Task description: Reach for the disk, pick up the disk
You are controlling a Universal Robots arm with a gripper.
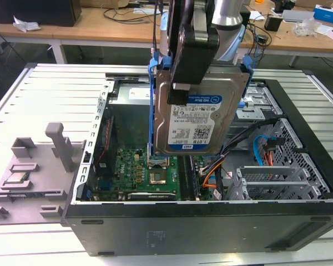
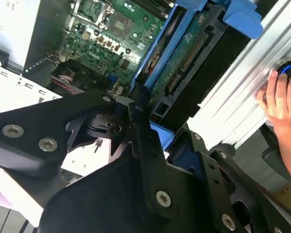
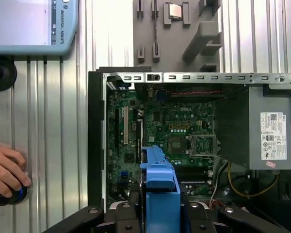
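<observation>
The disk [image 1: 195, 119], a silver hard drive with a white-and-blue label and a blue bracket [image 1: 153, 105] along its sides, hangs upright above the open computer case. My gripper [image 1: 183, 83] is shut on its upper edge, one black finger lying over the labelled face. In the second wrist view the disk [image 2: 186, 53] appears edge-on with its green circuit board showing, and the black fingers [image 2: 136, 114] clamp its end. The first wrist view has the blue bracket [image 3: 160, 187] between the gripper's black links, over the motherboard.
Below lies the open computer case [image 1: 200, 224] with its motherboard [image 1: 144, 169], cables and drive bays [image 1: 277, 177]. A grey fixture [image 1: 33, 166] holding a processor chip [image 1: 16, 178] sits at the exterior view's left. A person's hand [image 3: 5, 170] rests on a knob beside the case.
</observation>
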